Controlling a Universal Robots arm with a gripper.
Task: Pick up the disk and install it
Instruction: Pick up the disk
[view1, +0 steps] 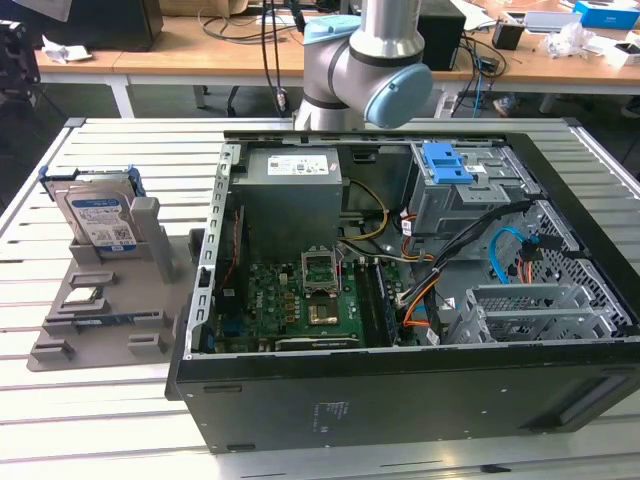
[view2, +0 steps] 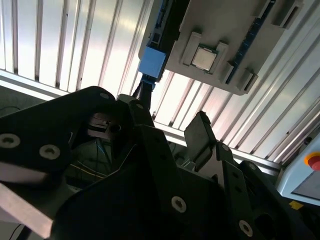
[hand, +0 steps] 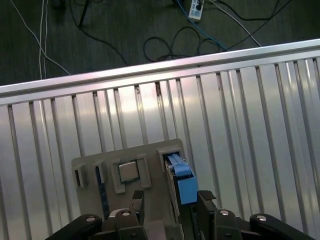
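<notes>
Disk (view1: 100, 214), a flat silver metal hard drive in a blue plastic bracket, upright in a grey plastic holder (view1: 140, 330); black gripper (hand: 171, 205) spread wide and empty over it.
At the exterior view's left we see its white-and-blue label facing out and the holder lying on the ribbed metal table (view1: 100, 420), then the open black computer case (view1: 400, 400) just beside and the silver-and-blue robot arm (view1: 370, 60) behind. In both wrist views we get the disk edge-on, label hidden, its blue end beside a square silver chip (hand: 128, 172) seated in the holder; the first wrist view adds a dark floor (hand: 100, 50) strewn with cables past the table's edge.
</notes>
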